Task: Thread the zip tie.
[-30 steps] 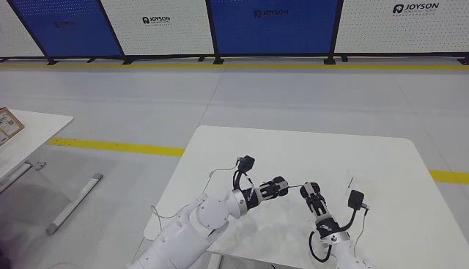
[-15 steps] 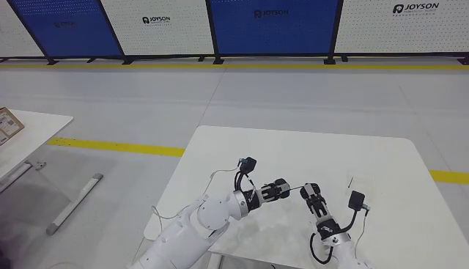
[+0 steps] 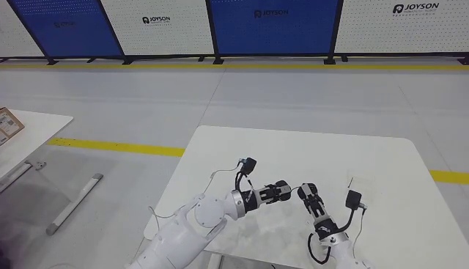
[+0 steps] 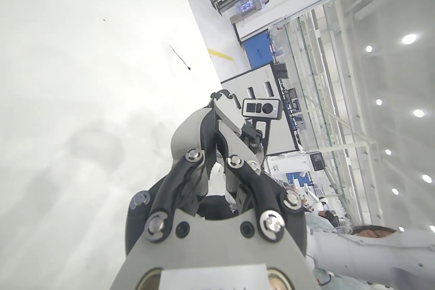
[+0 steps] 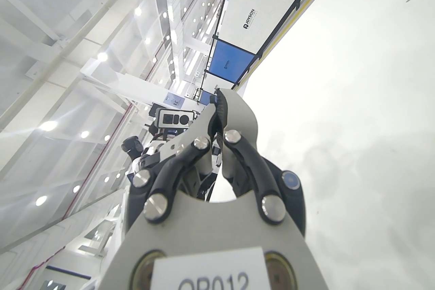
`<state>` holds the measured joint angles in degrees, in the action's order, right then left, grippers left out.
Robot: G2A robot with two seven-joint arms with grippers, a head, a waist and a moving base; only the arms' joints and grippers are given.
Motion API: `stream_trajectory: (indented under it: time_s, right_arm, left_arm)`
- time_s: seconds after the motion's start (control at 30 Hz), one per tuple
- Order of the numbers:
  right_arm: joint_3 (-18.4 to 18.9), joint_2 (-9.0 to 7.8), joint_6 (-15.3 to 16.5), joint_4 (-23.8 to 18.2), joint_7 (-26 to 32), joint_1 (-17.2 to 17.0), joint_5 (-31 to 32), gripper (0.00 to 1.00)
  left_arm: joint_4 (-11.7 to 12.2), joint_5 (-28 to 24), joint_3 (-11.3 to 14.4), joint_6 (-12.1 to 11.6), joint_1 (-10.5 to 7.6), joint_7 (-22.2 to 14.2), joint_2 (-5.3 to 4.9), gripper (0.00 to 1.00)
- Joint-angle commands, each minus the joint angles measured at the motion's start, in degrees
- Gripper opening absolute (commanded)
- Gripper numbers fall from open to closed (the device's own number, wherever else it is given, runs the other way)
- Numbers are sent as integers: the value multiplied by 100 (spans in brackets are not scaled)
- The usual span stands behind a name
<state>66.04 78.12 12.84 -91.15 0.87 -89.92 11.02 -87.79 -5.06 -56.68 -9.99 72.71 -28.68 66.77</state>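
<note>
My two grippers meet tip to tip over the front part of the white table [image 3: 366, 152]. The left gripper [image 3: 283, 191] is shut, and a thin dark zip tie [image 3: 293, 189] pokes from its tips toward the right gripper [image 3: 305, 191], which is also shut. In the left wrist view the left gripper [image 4: 221, 98] has its jaws pressed together with a small dark end at the tips. In the right wrist view the right gripper [image 5: 218, 95] is closed, a dark ridged pad on its finger. How the tie's ends sit inside the fingers is hidden.
A second thin dark tie [image 3: 349, 182] lies loose on the table [image 4: 85, 33] beyond the right arm, and it appears as a short black strip [image 4: 179, 56]. The table's edges are well away on both sides. Blue and white panels [image 3: 271, 12] stand far behind.
The two grippers have drawn slightly closer together, the right one shifting toward the left one. The visible length of tie between them has shortened.
</note>
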Motion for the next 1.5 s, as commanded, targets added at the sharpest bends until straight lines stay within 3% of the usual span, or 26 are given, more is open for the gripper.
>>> stream_trajectory:
  time_s: [0.0, 0.17, 0.23, 0.5, 0.63, 0.67, 0.7, 1.17, 1.47]
  right_arm:
    - [5, 3, 44, -9, -45, -15, -28, 0]
    - [19, 3, 50, -18, -56, -32, -24, 0]
    - [21, 4, 44, -27, -61, -35, -23, 0]
    - [8, 10, -166, -50, -13, -5, 5, 0]
    - [25, 9, -208, -75, -46, -26, 33, 0]
    - [31, 9, -231, -86, -66, -35, 48, 0]
    - [37, 9, -260, -98, -86, -46, 63, 0]
    - [4, 33, -617, -125, -233, -6, 221, 0]
    - [-7, 45, -629, -108, -256, 9, 242, 0]
  left_arm:
    - [21, 110, -34, 50, -11, 105, -8, 0]
    - [-12, 599, 44, 274, 2, 592, 3, 0]
    - [-17, 630, 75, 296, -1, 630, 10, 0]
    - [8, 227, 77, 17, -50, 111, 3, 0]
    - [31, 379, 83, 153, -75, 246, 2, 0]
    - [31, 399, 99, 185, -81, 249, 4, 7]
    - [30, 404, 110, 203, -89, 255, 6, 27]
    - [-11, 478, 66, 269, -85, 373, -7, 11]
    - [-13, 462, 29, 321, -75, 386, -17, 14]
